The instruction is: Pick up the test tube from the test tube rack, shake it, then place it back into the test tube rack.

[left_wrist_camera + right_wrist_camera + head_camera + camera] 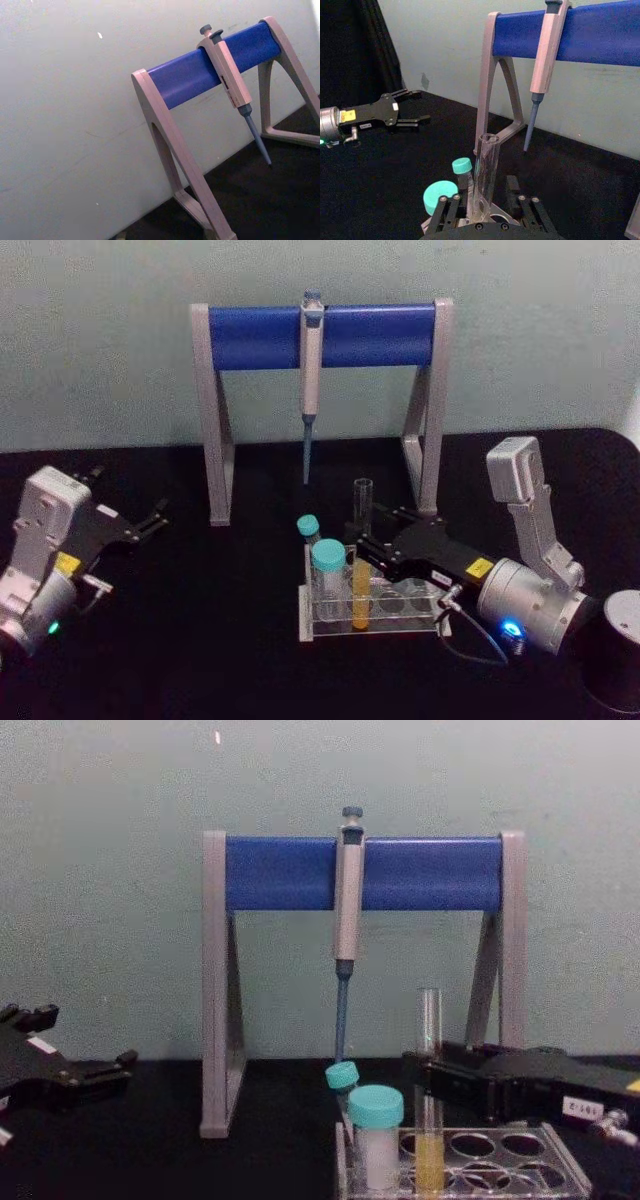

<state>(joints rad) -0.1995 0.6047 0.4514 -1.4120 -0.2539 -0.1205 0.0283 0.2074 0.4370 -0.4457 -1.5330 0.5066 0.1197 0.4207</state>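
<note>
Midway up the test tube (360, 612), the right gripper (362, 540) holds its jaws apart on either side of the glass, with a gap visible on each side in the right wrist view. The tube stands upright in the test tube rack (410, 615), yellow liquid low, beside two teal-capped tubes (328, 562). Well left on the black bench (220, 620), the left gripper (150, 522) rests with its jaws spread.

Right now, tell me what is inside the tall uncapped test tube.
Yellow liquid fills the test tube's lower part; its top looks empty. The right gripper's jaws straddle the middle, hiding that stretch.
</note>
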